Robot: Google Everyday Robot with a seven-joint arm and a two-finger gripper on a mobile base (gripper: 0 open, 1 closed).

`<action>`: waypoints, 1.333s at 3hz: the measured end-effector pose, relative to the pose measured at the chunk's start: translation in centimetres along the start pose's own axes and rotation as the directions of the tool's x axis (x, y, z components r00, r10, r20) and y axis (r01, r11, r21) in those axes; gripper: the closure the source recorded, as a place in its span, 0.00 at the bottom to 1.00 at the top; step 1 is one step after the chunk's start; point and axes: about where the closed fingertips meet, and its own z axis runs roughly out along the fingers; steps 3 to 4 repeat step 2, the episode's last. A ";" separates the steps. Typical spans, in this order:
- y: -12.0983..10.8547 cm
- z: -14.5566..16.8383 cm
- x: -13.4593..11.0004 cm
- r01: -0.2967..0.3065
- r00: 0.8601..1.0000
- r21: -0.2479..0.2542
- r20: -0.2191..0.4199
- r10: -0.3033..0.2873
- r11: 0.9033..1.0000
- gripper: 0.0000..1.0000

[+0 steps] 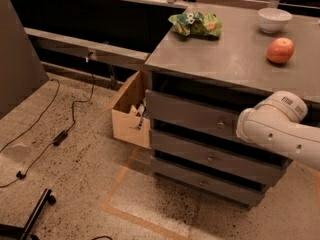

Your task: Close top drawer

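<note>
The top drawer (190, 115) is the uppermost of three grey drawers in a cabinet. Its flat front stands out a little from the cabinet, with a dark gap above it, and its small round knob (221, 125) shows. A white arm segment (272, 131) crosses in front of the drawer's right end, just right of the knob. My gripper is not in view; it lies beyond the frame or behind the arm.
The middle drawer (200, 156) and bottom drawer (200, 181) sit below. On the cabinet top are a green snack bag (196, 24), an apple (280, 50) and a white bowl (274, 19). An open cardboard box (127, 116) stands left of the cabinet. Cables (60, 134) lie on the floor.
</note>
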 end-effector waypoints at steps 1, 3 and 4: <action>3.5 -4.2 -0.4 0.022 0.998 -0.050 0.063 -0.019 0.999 1.00; 4.3 -4.6 -0.8 0.028 0.995 -0.074 0.093 -0.021 0.997 0.81; 4.3 -4.6 -0.8 0.028 0.995 -0.074 0.093 -0.021 0.997 0.81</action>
